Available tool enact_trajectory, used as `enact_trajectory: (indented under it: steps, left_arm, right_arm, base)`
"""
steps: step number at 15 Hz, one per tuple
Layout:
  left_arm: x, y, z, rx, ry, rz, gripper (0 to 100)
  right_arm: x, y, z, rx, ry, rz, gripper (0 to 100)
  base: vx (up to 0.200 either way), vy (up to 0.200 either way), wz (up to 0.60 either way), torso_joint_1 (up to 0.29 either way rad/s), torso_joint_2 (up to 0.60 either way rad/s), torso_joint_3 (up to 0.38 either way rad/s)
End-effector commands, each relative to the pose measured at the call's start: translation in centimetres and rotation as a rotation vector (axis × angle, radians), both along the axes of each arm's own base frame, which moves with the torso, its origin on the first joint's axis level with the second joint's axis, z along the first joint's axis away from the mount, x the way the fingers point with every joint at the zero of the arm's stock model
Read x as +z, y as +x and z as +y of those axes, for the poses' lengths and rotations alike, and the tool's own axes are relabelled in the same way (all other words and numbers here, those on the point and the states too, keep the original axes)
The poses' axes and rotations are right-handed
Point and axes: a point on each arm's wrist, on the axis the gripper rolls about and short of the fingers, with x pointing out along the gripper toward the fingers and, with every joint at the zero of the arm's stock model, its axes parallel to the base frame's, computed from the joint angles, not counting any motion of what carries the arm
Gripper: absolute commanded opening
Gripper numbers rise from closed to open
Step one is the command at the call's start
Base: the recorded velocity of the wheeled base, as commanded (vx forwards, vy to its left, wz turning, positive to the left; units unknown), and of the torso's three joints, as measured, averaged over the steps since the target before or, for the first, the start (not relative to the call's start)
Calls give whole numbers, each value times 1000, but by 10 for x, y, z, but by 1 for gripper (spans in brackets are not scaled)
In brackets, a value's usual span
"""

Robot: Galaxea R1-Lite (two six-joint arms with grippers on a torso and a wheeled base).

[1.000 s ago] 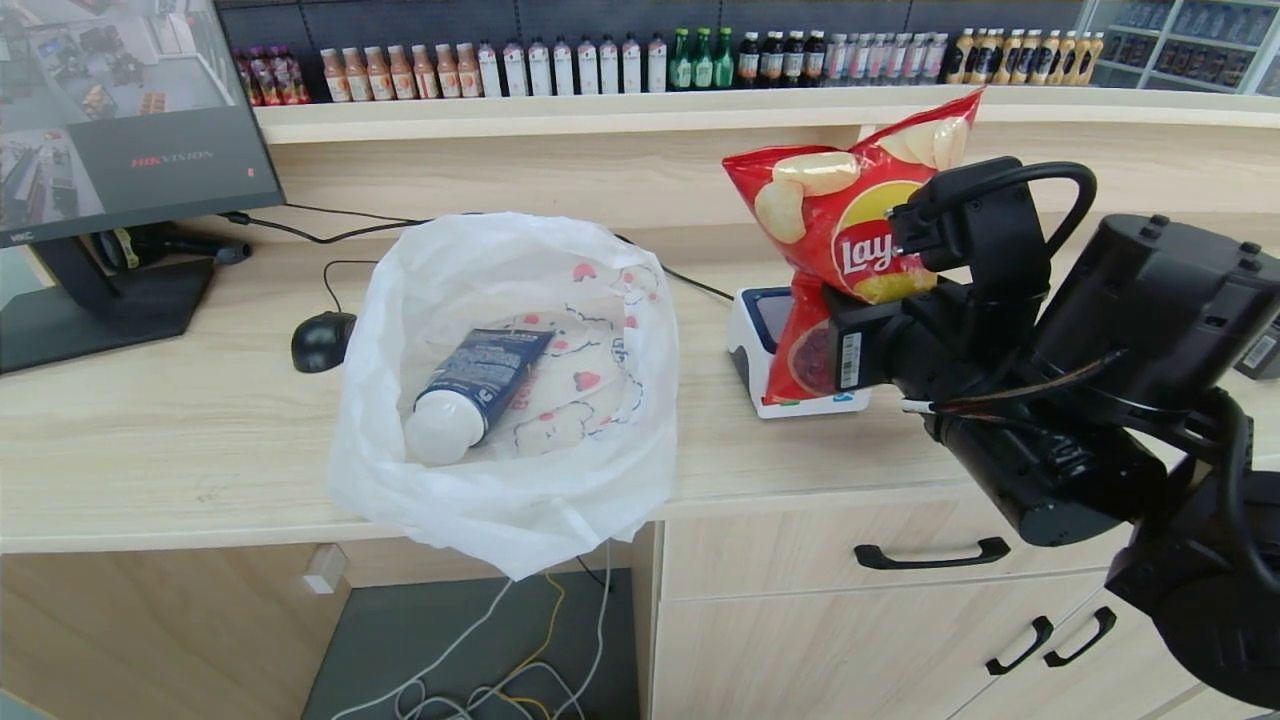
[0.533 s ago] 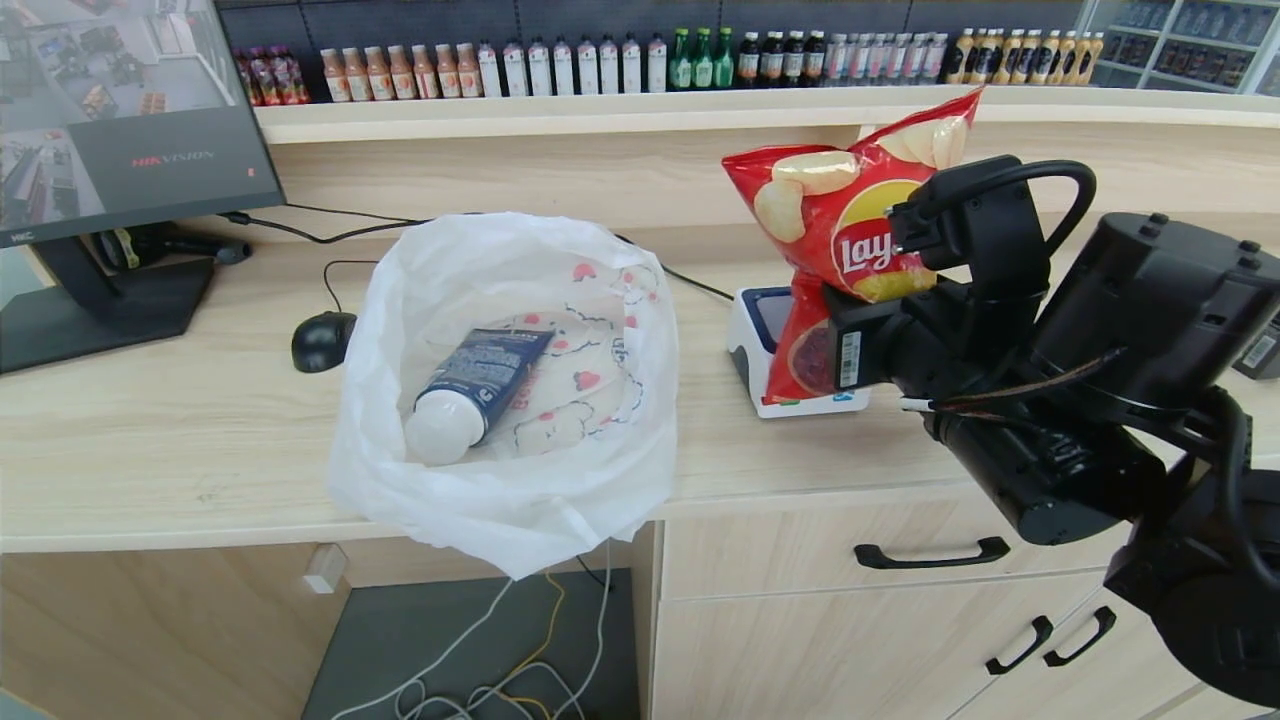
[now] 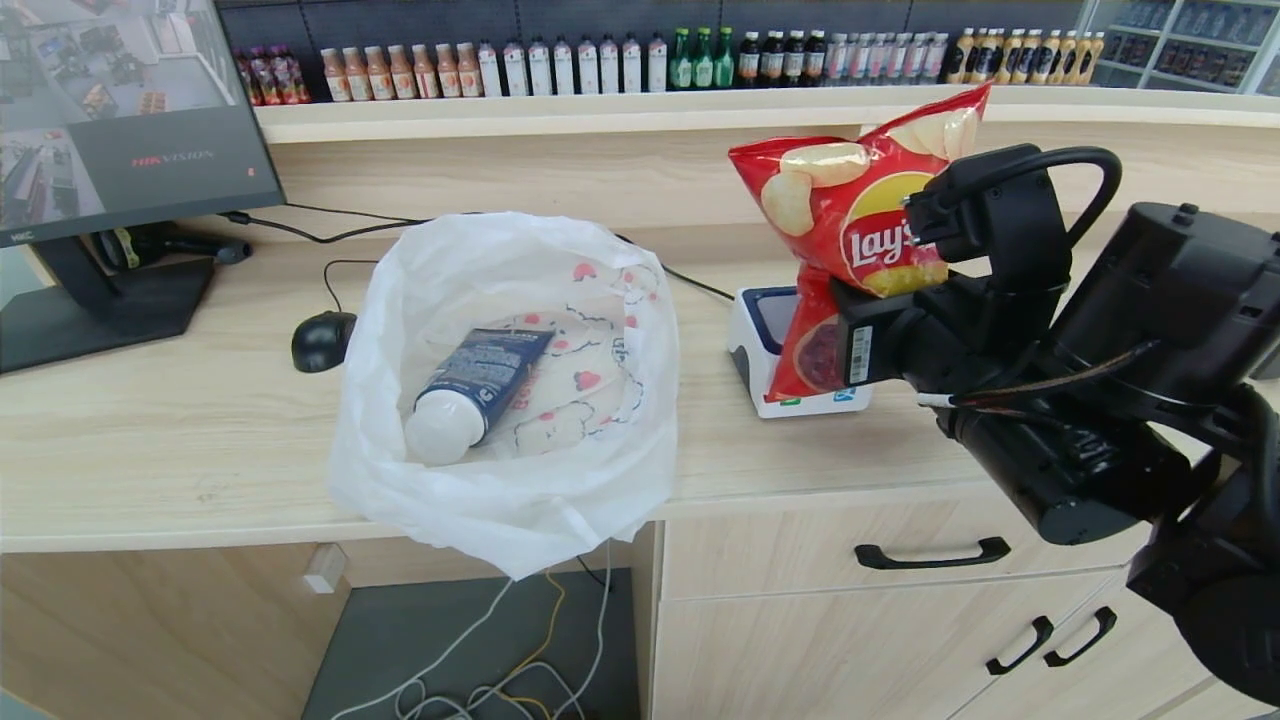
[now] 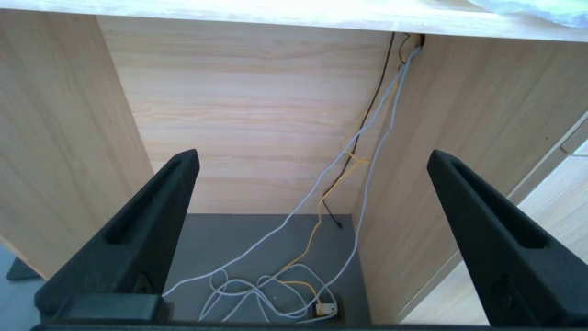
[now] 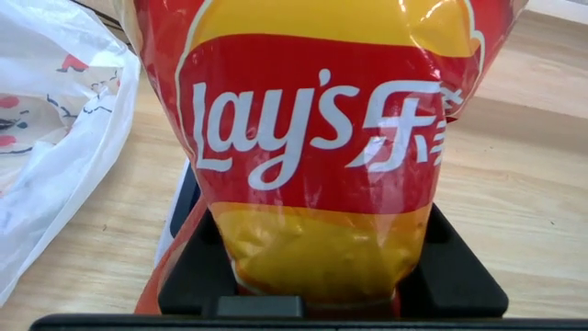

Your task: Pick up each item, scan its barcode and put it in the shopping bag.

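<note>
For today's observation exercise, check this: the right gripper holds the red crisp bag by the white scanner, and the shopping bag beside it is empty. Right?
No. The head view shows the shopping bag holds a dark blue tube with a white cap. The right gripper does hold the red crisp bag by the white scanner.

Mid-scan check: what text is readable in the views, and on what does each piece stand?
"Lay's", with characters after it in the right wrist view: chip bag, held in the right gripper.
"HIKVISION": monitor.
Too small to read: barcode sticker on the right gripper's side; print on the tube in the shopping bag; labels on the shelf bottles; small stickers on the scanner.
</note>
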Motion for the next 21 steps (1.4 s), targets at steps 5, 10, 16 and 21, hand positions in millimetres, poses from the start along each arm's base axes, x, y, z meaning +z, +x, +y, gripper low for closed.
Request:
enact_trajectory:
  steps: [5,10,16,21]
  left_arm:
    - [0,0,0,1,0,-1,100]
    - [0,0,0,-1,0,-1,100]
    - [0,0,0,1,0,-1,100]
    - [0,0,0,1,0,-1,100]
  right_arm:
    - [24,-25,-12,33,59,-67,0]
    - [1,-48,-32,85,141,-63,0]
    - [-28,-59,-35,326,140,-114,0]
    - [-14,-60,-30,484,253,-150,0]
  base:
    - [0,0,0,0,0,0]
    - [0,0,0,0,0,0]
    - [0,0,0,0,0,0]
    - [0,0,0,0,0,0]
